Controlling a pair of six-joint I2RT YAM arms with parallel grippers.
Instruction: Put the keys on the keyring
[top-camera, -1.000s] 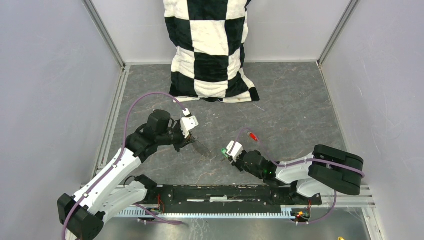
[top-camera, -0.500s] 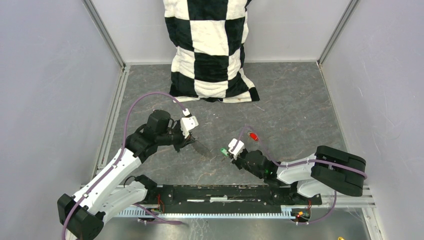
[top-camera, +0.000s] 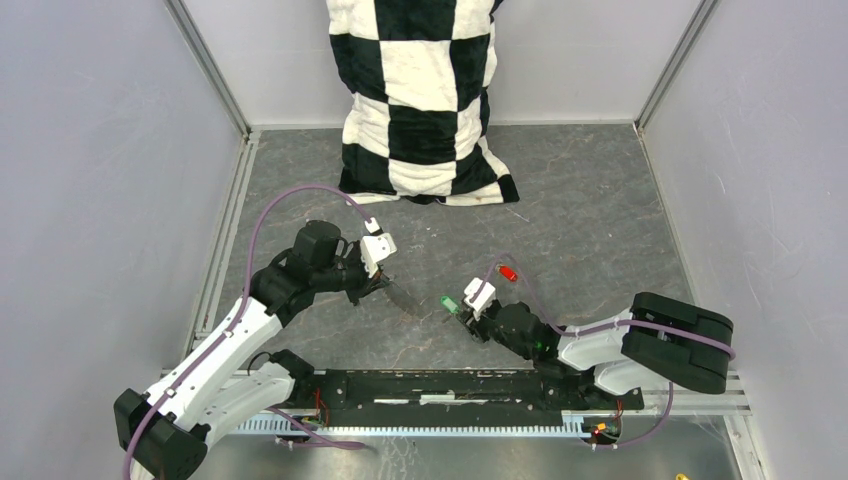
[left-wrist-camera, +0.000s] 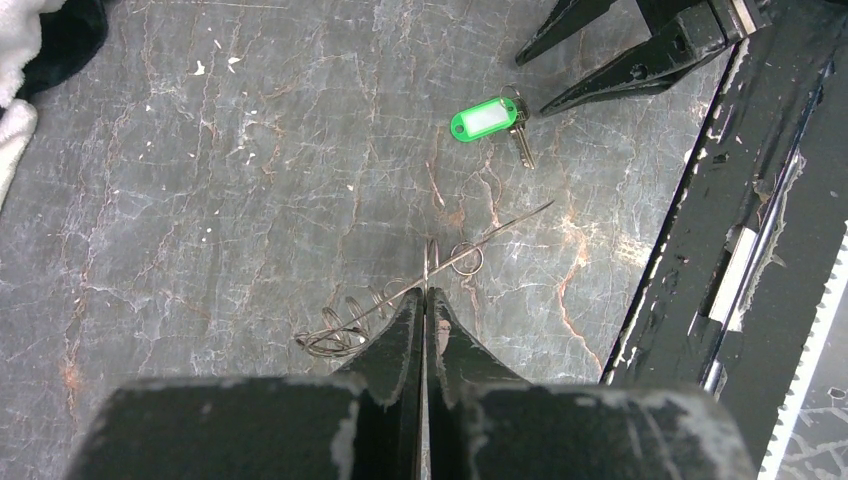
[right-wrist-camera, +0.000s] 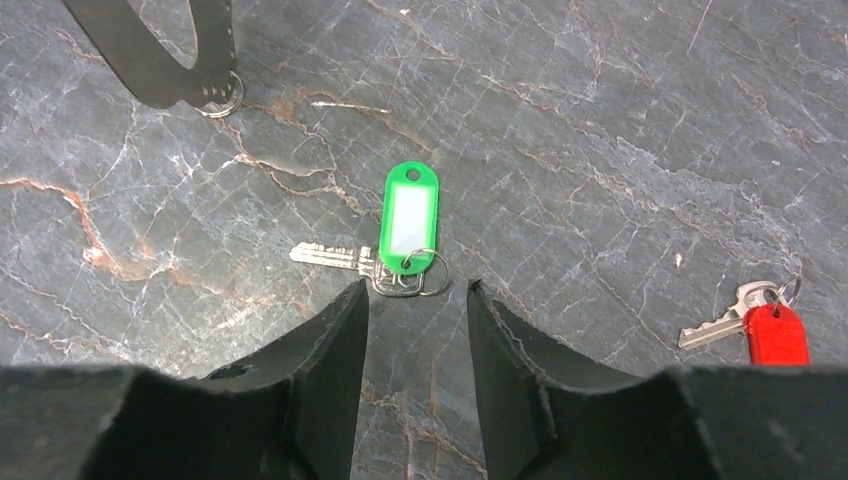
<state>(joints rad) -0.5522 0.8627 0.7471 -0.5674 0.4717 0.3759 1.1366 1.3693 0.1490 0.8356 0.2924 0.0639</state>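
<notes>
Held high, left gripper (left-wrist-camera: 425, 296) pinches the keyring (left-wrist-camera: 490, 229); right gripper (right-wrist-camera: 415, 292) gapes just behind green key (right-wrist-camera: 410, 218).

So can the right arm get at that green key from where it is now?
Probably yes: the right gripper is open just short of the green key, with only bare table between them.

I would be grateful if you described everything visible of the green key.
The green key is a flat, oblong green plastic tag with a white label window and a small hole at one end, joined by a small split ring to a short silvery metal key. It lies flat on the dark marbled table, blade pointing left in the right wrist view. The open right gripper has its fingertips either side of the ring end; I cannot tell whether they touch it.
</notes>
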